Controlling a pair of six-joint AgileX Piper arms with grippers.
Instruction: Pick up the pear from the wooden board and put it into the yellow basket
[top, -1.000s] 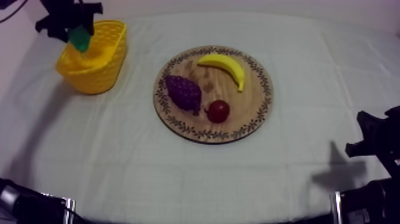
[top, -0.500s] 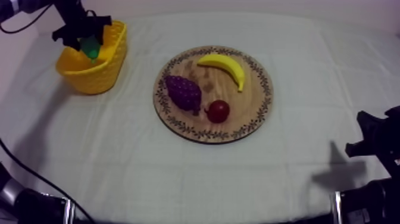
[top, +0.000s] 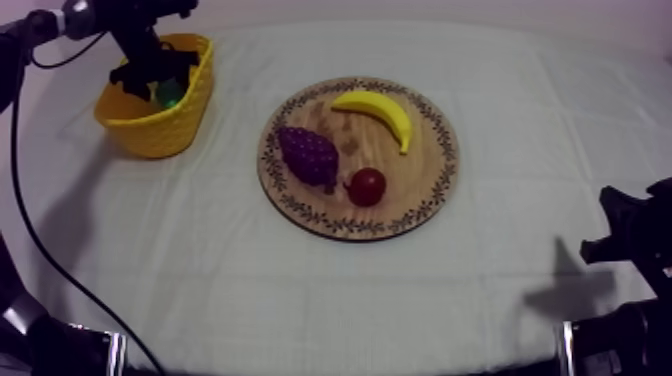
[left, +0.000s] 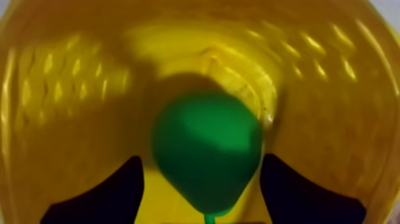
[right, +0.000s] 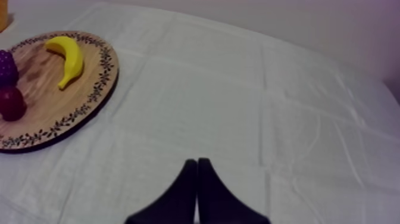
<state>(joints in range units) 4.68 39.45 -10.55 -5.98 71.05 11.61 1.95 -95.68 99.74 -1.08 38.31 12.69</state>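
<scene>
The table (top: 520, 300), under its pale cloth, spans the whole top view. At its centre lies the round wooden board (top: 441, 178) with the patterned rim. It holds three toy fruits, and a bare patch of wood shows among them.

The yellow basket (top: 165, 135) stands at the upper left, well apart from the board and within easy reach of the left arm, which comes in from the upper left corner. The left gripper (top: 158, 80) is down inside the basket's mouth, and I judge it is that low so the fruit can be let go near the floor rather than dropped from above the rim.

At the lower right edge the right arm sits parked. The right gripper (right: 197, 162) is closed on nothing, its fingers pressed into a narrow wedge, hanging over bare cloth clear of the work.

On the board, the bunch of grapes (top: 308, 155) lies at the left, the banana (top: 378, 110) at the upper right and the small red fruit (top: 367, 186) just beside the grapes.

The pear (top: 168, 95) is inside the basket, loose between the left gripper's black fingers (left: 113, 190). It seems to rest on the floor, where it casts a shadow. It is plain smooth green, broad end away from the camera, tapering to a thin green stem. Placing looks almost done; only withdrawing the gripper is left.
</scene>
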